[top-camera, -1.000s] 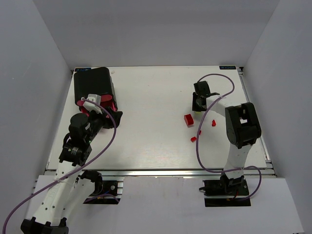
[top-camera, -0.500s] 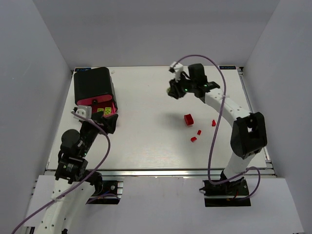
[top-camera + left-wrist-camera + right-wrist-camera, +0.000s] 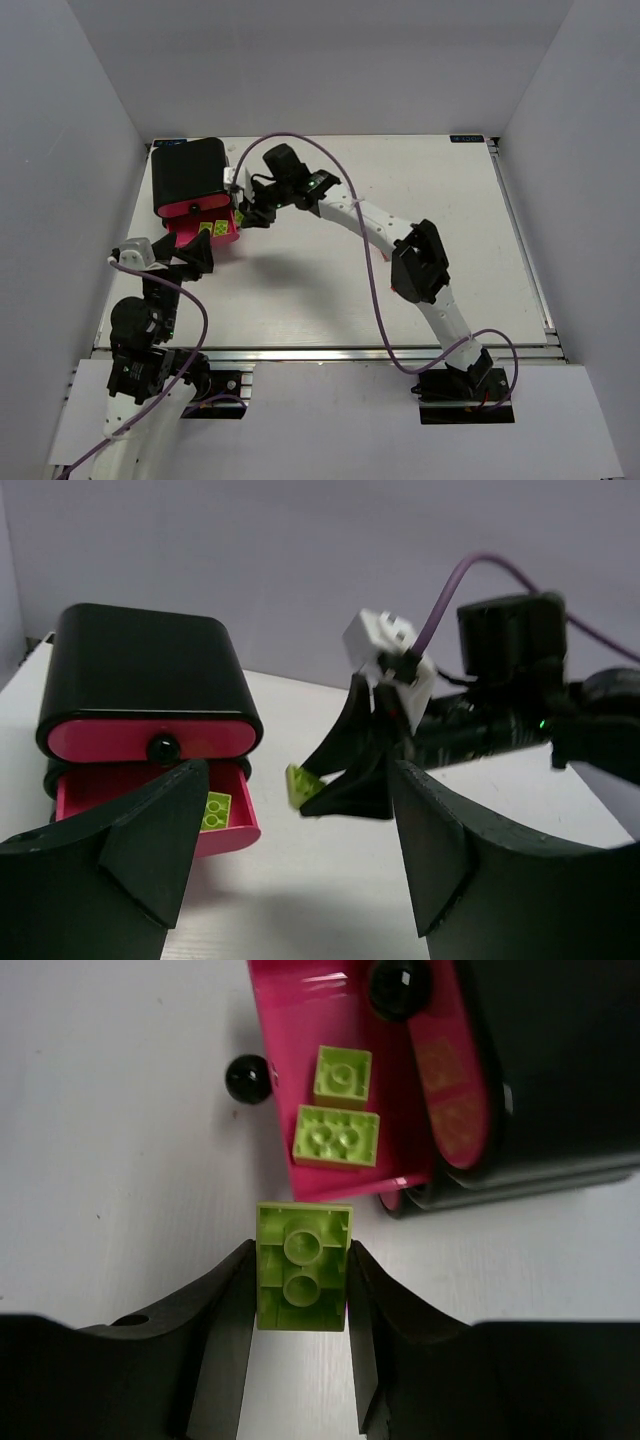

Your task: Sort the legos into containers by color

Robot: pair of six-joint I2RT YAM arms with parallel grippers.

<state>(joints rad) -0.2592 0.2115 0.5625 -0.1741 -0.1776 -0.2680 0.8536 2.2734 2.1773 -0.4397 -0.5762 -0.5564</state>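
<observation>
just beside the open drawer [image 3: 285, 1060], the right gripper [image 3: 300, 1285] clamps a lime brick [image 3: 302, 1260]. the left gripper [image 3: 295, 845] hangs with jaws apart.

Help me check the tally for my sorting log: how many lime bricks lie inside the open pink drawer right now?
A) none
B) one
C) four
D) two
D: the right wrist view shows two lime bricks lying in the open drawer, while a third lime brick is outside it, pinched in the right gripper.
</observation>
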